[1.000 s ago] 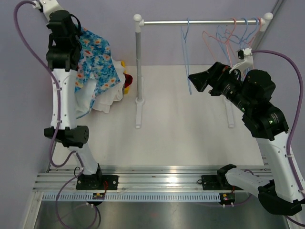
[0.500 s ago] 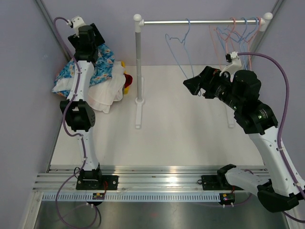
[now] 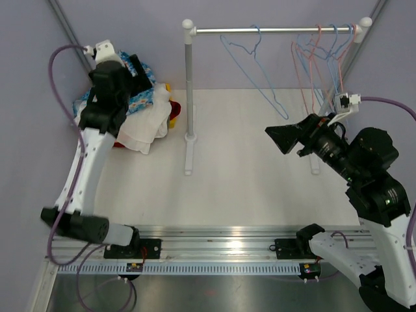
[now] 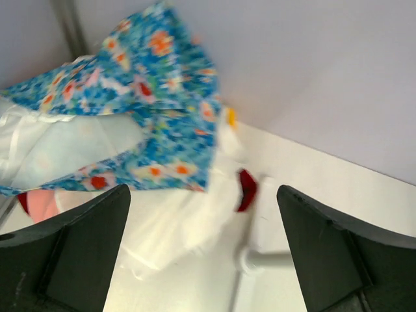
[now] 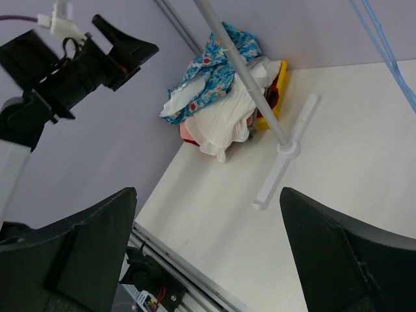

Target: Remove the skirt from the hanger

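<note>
The blue flowered skirt (image 3: 138, 99) lies crumpled on the pile of clothes (image 3: 146, 127) in the far left corner of the table (image 3: 247, 175), free of any hanger, and I can read no clear long axis in it. My left claw (image 3: 142, 70) is high up and well clear of it, fingers wide apart and holding nothing, so this arm is by far the nearer. My right claw (image 3: 284, 138), also spread and empty, is well apart near the right edge, below the hangers (image 3: 250, 62). I judge that the next move needs only a clean move away from the cloth.
</note>
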